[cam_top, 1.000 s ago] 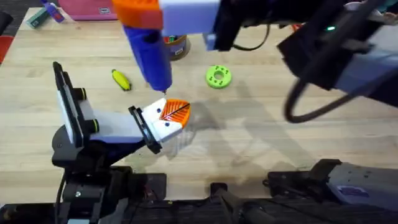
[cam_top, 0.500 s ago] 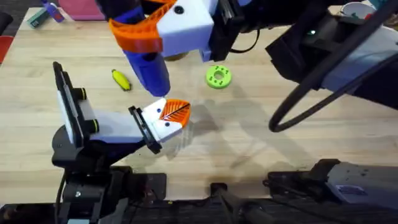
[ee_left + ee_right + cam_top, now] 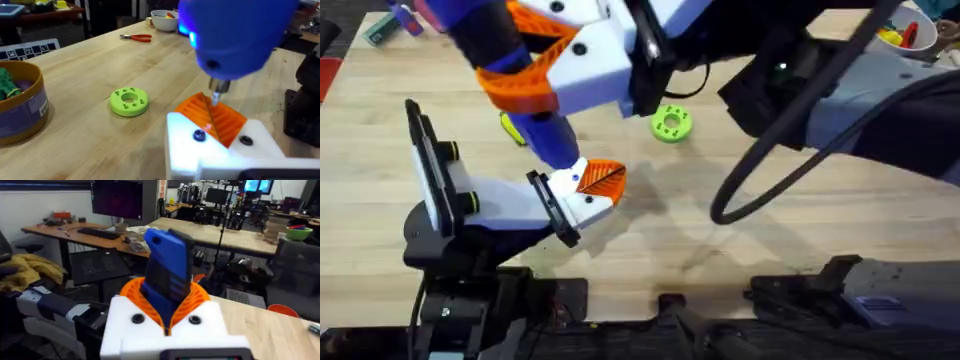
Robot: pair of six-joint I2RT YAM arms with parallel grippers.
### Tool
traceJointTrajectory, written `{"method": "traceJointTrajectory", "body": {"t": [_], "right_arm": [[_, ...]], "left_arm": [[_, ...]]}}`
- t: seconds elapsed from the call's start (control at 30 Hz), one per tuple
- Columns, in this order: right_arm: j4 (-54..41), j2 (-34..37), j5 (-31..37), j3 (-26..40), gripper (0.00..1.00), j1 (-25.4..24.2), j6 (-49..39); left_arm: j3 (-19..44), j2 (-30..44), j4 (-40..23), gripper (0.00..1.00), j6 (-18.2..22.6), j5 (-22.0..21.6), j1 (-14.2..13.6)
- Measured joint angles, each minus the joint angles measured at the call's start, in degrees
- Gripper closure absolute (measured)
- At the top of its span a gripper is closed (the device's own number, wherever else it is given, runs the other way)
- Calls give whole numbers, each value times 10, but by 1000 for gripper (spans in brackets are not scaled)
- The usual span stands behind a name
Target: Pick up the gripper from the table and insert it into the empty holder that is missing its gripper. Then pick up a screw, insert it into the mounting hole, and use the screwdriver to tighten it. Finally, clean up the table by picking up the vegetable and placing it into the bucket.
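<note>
The blue screwdriver (image 3: 535, 110) slants down from the upper left, and my right gripper (image 3: 552, 68) is shut on its body. From the right wrist, the white fingers and orange pads clamp the blue screwdriver (image 3: 167, 272). Its metal tip (image 3: 216, 96) rests on the orange ribbed gripper wedge (image 3: 220, 120), which sits in the white holder block (image 3: 192, 150) of my left gripper (image 3: 598, 186), whose jaws are together. The yellow vegetable (image 3: 508, 124) lies on the table (image 3: 770, 240), half hidden behind the screwdriver. The bucket (image 3: 22, 107) holds a green piece.
A green ring (image 3: 670, 123) lies on the wood right of the screwdriver. Red-handled pliers (image 3: 136, 37) and a white bowl (image 3: 165, 19) sit far off. My right arm and its cable (image 3: 790, 120) stretch across the upper right. A pink box is at the far left edge.
The right arm has swung left and tilted the screwdriver's body that way, so it now covers part of the vegetable. The tip has stayed on the left gripper's orange wedge. The left arm is still.
</note>
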Motion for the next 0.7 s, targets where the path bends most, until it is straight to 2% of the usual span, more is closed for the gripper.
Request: {"method": "traceJointTrajectory", "body": {"t": [0.7], "right_arm": [[2,7,0,0,977,-4,0]], "left_arm": [[0,0,0,990,0,0,0]]}}
